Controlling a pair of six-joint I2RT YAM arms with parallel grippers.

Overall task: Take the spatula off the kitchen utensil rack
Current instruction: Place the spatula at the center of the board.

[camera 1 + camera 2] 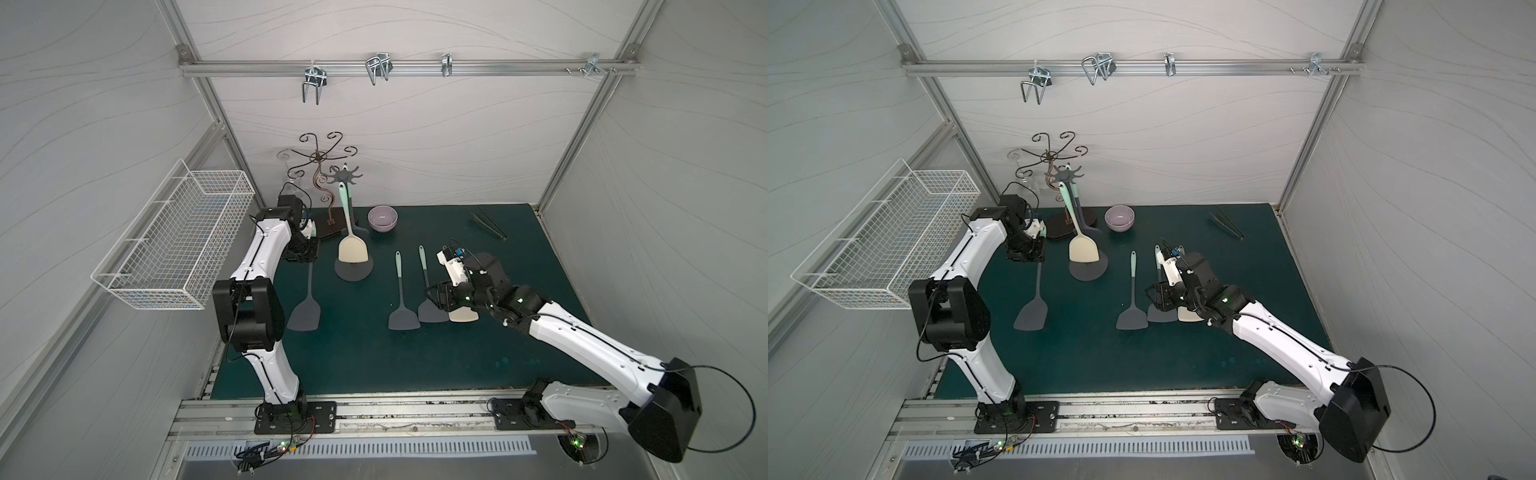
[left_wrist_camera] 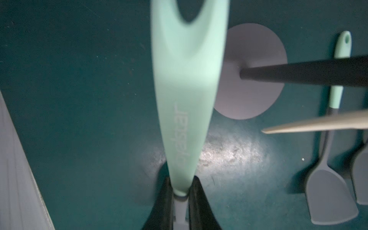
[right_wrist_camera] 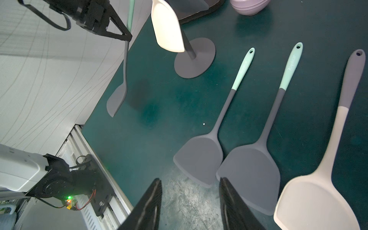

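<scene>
Clamped in our left gripper (image 2: 181, 179), the mint-handled spatula (image 1: 303, 318) hangs mid-frame in both top views, just left of the kitchen utensil rack (image 1: 353, 274) and apart from it. We see our right gripper (image 3: 190, 178) gaping, empty.

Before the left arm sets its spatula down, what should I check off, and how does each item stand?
1. Left gripper shut on the mint-handled spatula: ok.
2. Its handle hole free of the kitchen utensil rack: ok.
3. Rack upright, cream spatula hanging on it: ok.
4. Mat under the held blade bare: ok.
5. Right gripper open, empty: ok.
6. Blade's height above the mat: cannot tell.
</scene>
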